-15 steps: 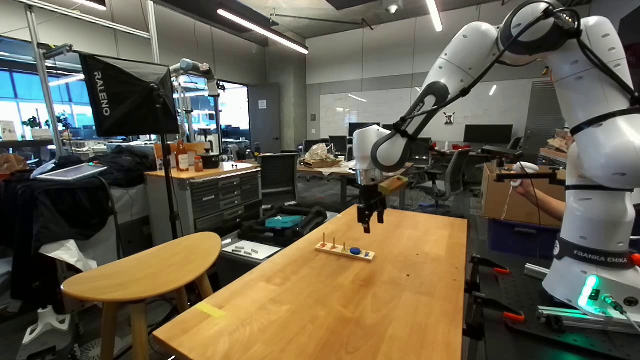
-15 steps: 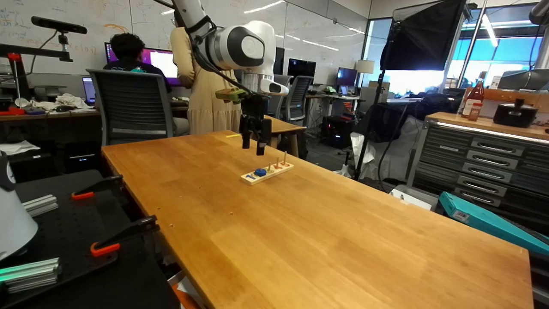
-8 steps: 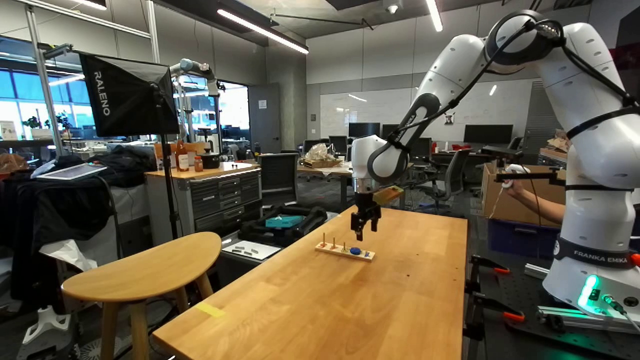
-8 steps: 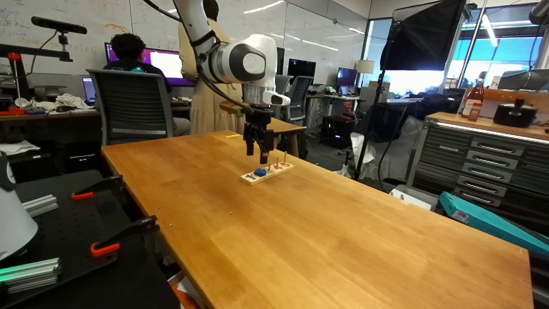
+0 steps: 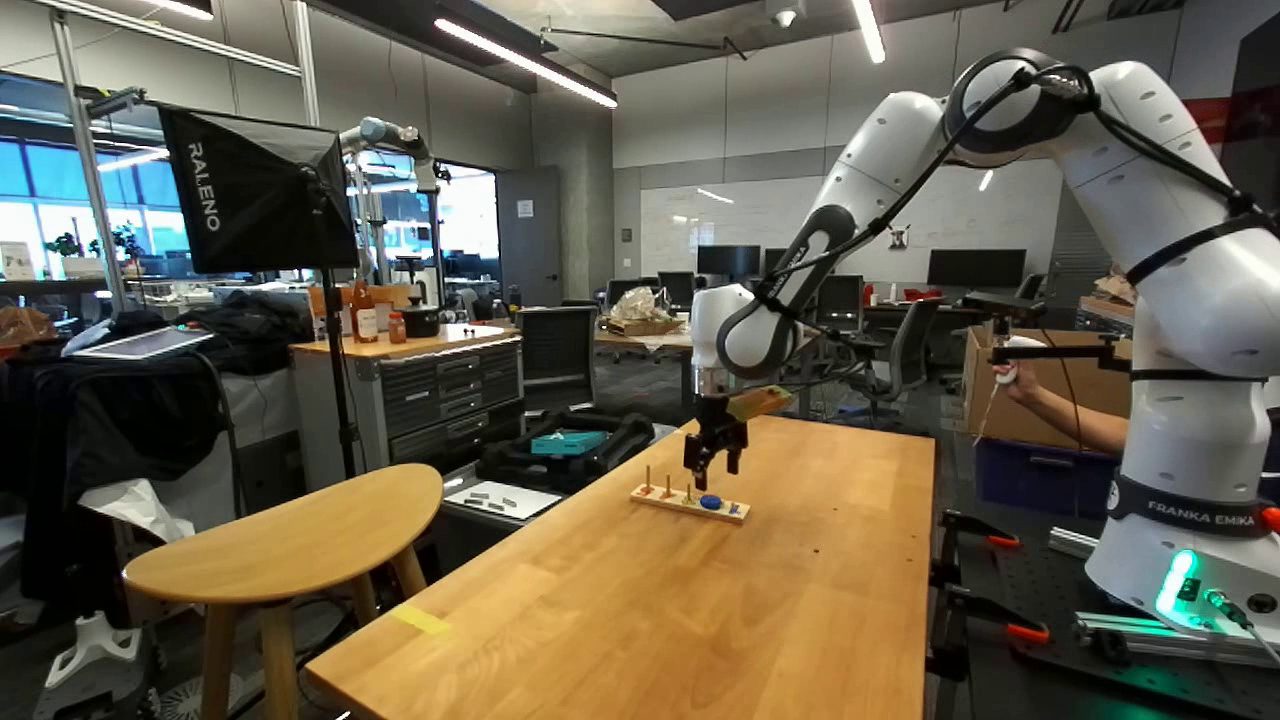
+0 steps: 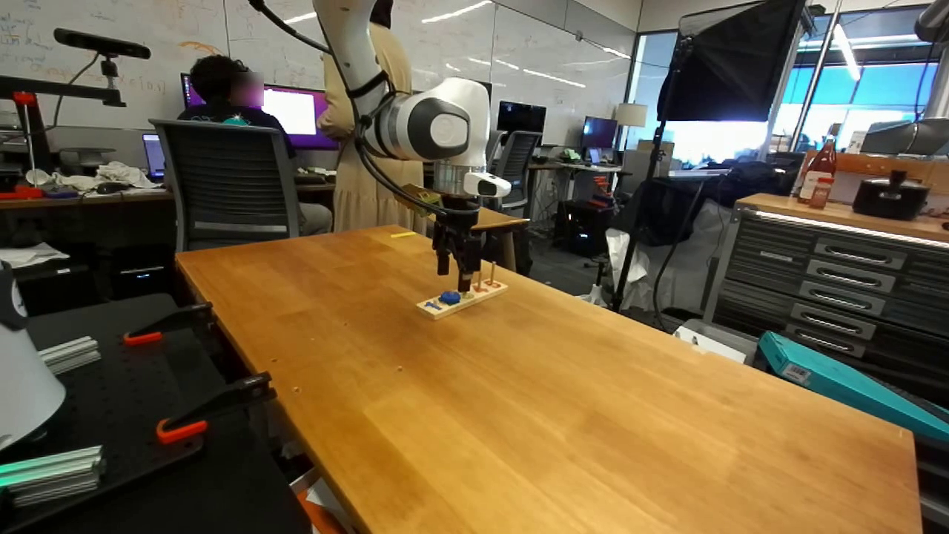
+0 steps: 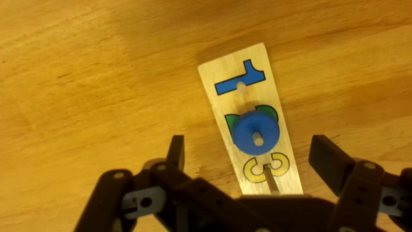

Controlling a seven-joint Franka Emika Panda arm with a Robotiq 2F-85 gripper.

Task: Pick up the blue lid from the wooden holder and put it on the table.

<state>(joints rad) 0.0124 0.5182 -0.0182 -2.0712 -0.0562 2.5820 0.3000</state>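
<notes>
The blue lid point(image 7: 244, 137) is a round disc threaded on a peg of the wooden holder point(image 7: 231, 62), over a green numeral. It also shows in both exterior views point(image 5: 710, 501) point(image 6: 449, 297). The holder, a pale strip with upright pegs point(image 5: 690, 507) point(image 6: 483, 294), lies on the table point(image 5: 720, 620) point(image 6: 563, 393). My gripper point(image 7: 248, 145) is open and empty, pointing down. Its fingers appear on either side of the lid and strip in the wrist view. In the exterior views the gripper point(image 5: 718, 472) point(image 6: 454, 277) hangs just above the holder, apart from the lid. The holder's near end is hidden in the wrist view.
Bare pegs rise from the holder beside the lid, one point(image 7: 271, 180) near the gripper's palm. Black clamps with orange tips point(image 5: 990, 530) grip the robot's black stand beside the table's robot-side edge. A rounded wooden stool point(image 5: 290, 540) and a black case point(image 5: 565, 445) stand beyond the opposite edge.
My gripper has moved down and across towards the holder, from higher above the table. It stays open. The lid and holder have not moved.
</notes>
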